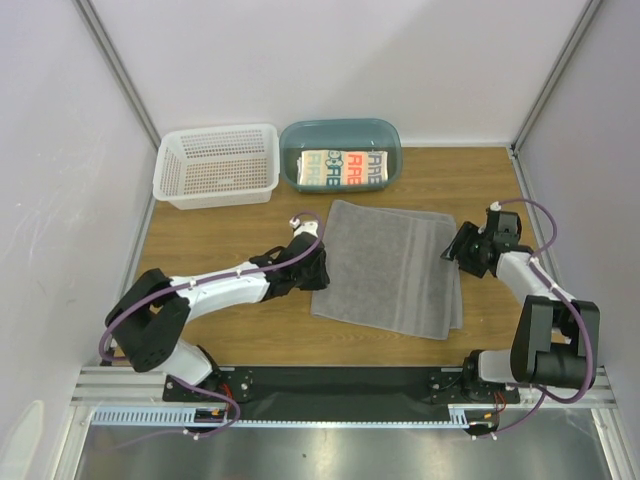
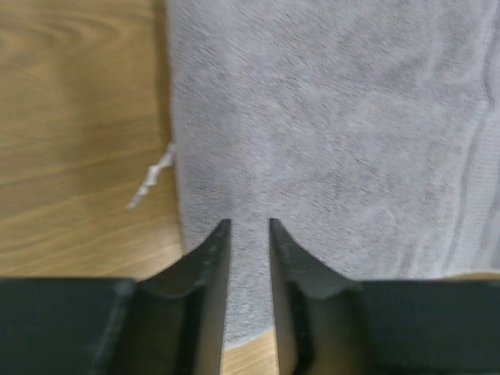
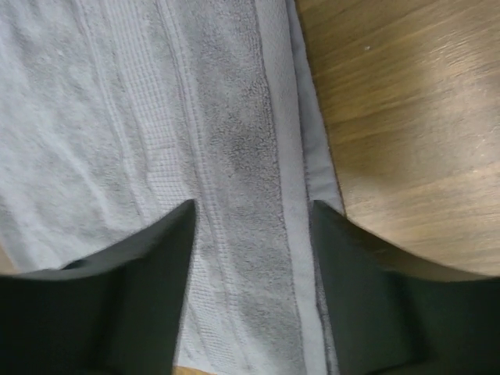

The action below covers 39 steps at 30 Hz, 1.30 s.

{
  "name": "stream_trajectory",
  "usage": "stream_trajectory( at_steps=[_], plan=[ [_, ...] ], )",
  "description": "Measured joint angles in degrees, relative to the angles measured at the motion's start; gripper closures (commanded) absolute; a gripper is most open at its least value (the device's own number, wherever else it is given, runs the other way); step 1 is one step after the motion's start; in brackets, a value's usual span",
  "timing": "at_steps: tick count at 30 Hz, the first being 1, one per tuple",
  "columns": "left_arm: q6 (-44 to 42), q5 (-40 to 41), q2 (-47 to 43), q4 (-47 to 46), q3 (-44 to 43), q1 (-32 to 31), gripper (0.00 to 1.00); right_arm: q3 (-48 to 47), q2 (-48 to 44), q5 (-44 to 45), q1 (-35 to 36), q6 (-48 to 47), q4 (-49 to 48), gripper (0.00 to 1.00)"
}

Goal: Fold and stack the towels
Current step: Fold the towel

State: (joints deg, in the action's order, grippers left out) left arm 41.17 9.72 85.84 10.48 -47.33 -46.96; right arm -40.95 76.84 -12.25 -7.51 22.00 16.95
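A large grey towel (image 1: 390, 270) lies folded flat on the wooden table between the two arms. My left gripper (image 1: 318, 268) rests at its left edge. In the left wrist view the gripper (image 2: 250, 226) has its jaws narrowed to a slim gap, with flat grey towel (image 2: 328, 117) and its near edge showing between them. My right gripper (image 1: 456, 250) is at the towel's right edge. In the right wrist view that gripper (image 3: 254, 207) is open wide, straddling the hemmed border of the towel (image 3: 234, 141). A folded white towel with printed letters (image 1: 345, 168) lies in the teal tub.
The teal oval tub (image 1: 340, 128) stands at the back centre, with a white lattice basket (image 1: 218, 165) to its left. Bare wood (image 1: 220, 240) surrounds the grey towel. A loose white thread (image 2: 152, 180) lies on the wood beside the towel's left edge.
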Motion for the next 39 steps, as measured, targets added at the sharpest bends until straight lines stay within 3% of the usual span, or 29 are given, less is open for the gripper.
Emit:
stream_trajectory(
  at_steps=[1, 4, 6, 14, 21, 30, 39],
  plan=[
    [0.5, -1.0, 0.2, -0.8, 0.5, -0.1, 0.77, 0.0, 0.2, 0.3, 0.3, -0.2, 0.0, 0.44],
    [1.6, -2.8, 0.2, -2.2, 1.1, -0.4, 1.0, -1.3, 0.9, 2.0, 1.8, -1.5, 0.9, 0.87],
    [2.0, -3.0, 0.2, -2.4, 1.0, -0.8, 1.0, -3.6, 1.6, 3.5, 4.0, -2.3, 1.9, 1.0],
    [2.5, -4.0, 2.3, -3.8, -5.7, -7.5, 1.0, -16.2, 12.8, 7.5, 10.8, -5.1, -1.9, 1.0],
    [5.0, -10.0, 17.9, -7.3, -13.2, -9.3, 1.0, -20.7, 26.8, 8.5, 9.9, -6.4, -2.6, 1.0],
    [6.3, -8.5, 17.3, -3.7, -10.0, -6.0, 0.99, -17.9, 25.2, 10.0, 11.0, -5.4, -4.6, 1.0],
    [-1.7, -1.0, 11.4, 4.6, -6.6, 2.7, 1.0, -3.5, 11.9, 8.3, 21.2, 3.3, -3.3, 1.0]
  ],
)
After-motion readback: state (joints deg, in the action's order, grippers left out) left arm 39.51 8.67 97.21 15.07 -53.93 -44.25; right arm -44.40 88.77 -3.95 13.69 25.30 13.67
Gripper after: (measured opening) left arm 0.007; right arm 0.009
